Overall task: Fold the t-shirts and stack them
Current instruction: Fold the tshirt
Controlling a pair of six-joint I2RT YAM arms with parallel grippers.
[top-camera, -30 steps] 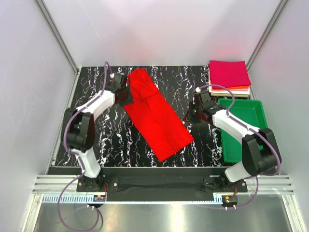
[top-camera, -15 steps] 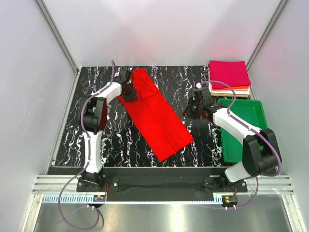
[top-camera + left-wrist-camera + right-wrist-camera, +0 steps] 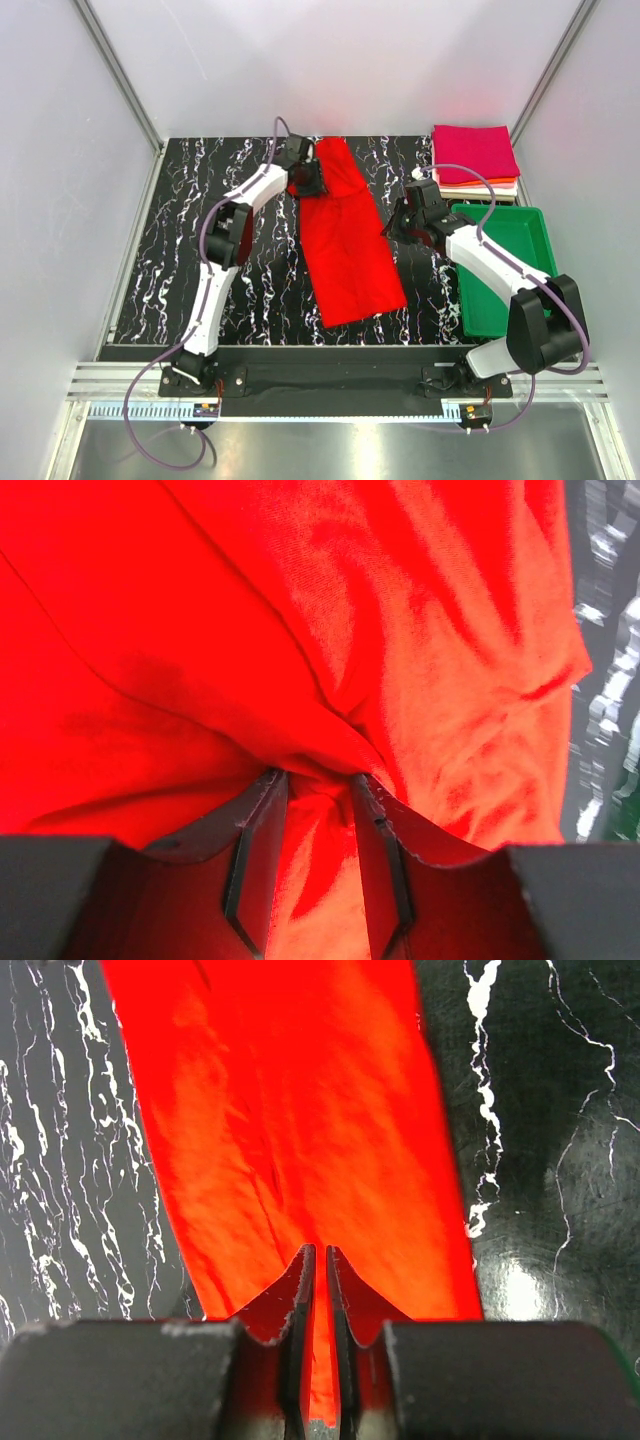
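Your bright red cloth t-shirt point(image 3: 345, 240) lies on the black marbled desk point(image 3: 190, 230) as a long narrow strip, running from the far edge toward the near side. The lengthwise folds look done. The crosswise folds that would turn it into a square are not yet made.

Your left gripper point(image 3: 310, 180) sits at the strip's far end. In the left wrist view its jaws stand partly apart, pressing on the red cloth and dragging it along. Your right gripper point(image 3: 393, 226) is at the strip's right edge, roughly midway along. Its jaws are almost together, raised above the desk and holding nothing.

In the far right corner a stack is already made: a folded magenta shirt point(image 3: 474, 150) on top, a folded orange shirt point(image 3: 480, 183) under it and a folded white shirt point(image 3: 488, 190) at the bottom. A green plastic tray point(image 3: 520, 235) sits just nearer than that stack.

By my reading, you have only the red one left to fold across and carry onto the stack.
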